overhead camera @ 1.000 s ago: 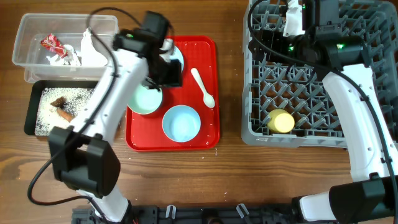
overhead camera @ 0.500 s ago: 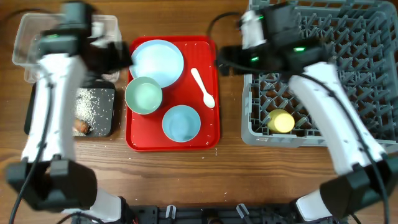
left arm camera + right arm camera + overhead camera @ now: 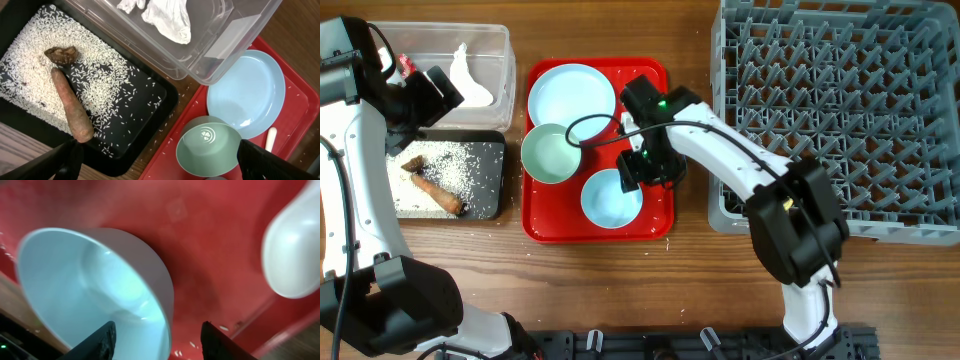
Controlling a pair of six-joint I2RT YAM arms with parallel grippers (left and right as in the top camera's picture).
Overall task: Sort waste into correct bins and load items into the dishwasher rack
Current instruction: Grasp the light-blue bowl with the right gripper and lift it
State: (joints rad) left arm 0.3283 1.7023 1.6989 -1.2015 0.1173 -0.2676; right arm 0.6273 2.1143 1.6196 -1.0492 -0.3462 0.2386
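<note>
My right gripper (image 3: 642, 172) is low over the red tray, open, its fingers (image 3: 159, 330) astride the rim of a light blue bowl (image 3: 95, 290), which also shows overhead (image 3: 608, 202). The white spoon (image 3: 292, 255) lies just beside it and is hidden under the arm overhead. My left gripper (image 3: 432, 90) hovers open (image 3: 159, 146) and empty above the bins. The clear tub (image 3: 500, 45) holds the tissue (image 3: 167, 17) and the candy wrapper (image 3: 404, 66). The black tray (image 3: 495, 205) holds rice grains (image 3: 105, 85) and the brown stick scrap (image 3: 72, 107). The yellow cup is hidden.
The red tray (image 3: 660, 215) also carries a light blue plate (image 3: 570, 92) and a greenish-blue bowl (image 3: 552, 153). The grey rack (image 3: 880, 120) stands at the right, with my right arm crossing its front left corner. Loose grains lie on the wood and the red tray.
My right gripper has swung from the rack's left edge down onto the red tray at the lower blue bowl. My left arm has moved left, uncovering the black tray.
</note>
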